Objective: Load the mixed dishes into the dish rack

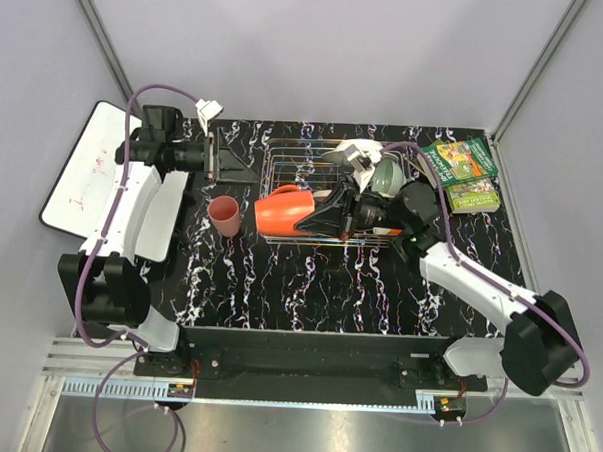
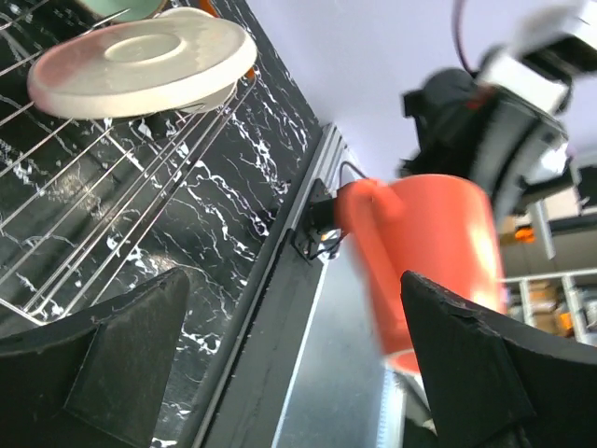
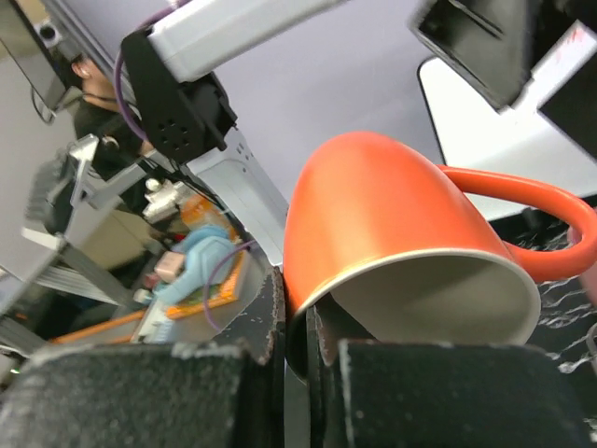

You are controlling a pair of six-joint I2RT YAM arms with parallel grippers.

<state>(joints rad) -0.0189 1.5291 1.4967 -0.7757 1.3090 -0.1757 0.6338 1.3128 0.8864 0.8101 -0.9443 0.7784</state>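
The orange mug [image 1: 282, 211] lies on its side in the air over the front left corner of the silver wire dish rack [image 1: 307, 156]. My right gripper [image 1: 325, 213] is shut on its rim, one finger inside and one outside, as the right wrist view shows on the mug [image 3: 392, 243]. The pink cup [image 1: 223, 215] stands on the table left of the rack. My left gripper [image 1: 222, 159] is open and empty by the rack's left end. In the left wrist view a pale plate [image 2: 140, 58] rests upside down on the rack wires [image 2: 103, 201], with the mug [image 2: 429, 252] to its right. A pale green bowl [image 1: 389, 176] sits in the rack's right part.
Green-covered books [image 1: 464, 173] lie at the back right of the black marbled table [image 1: 309, 286]. A whiteboard [image 1: 89, 167] lies off the table's left edge, partly under the left arm. Grey walls close in the back and sides.
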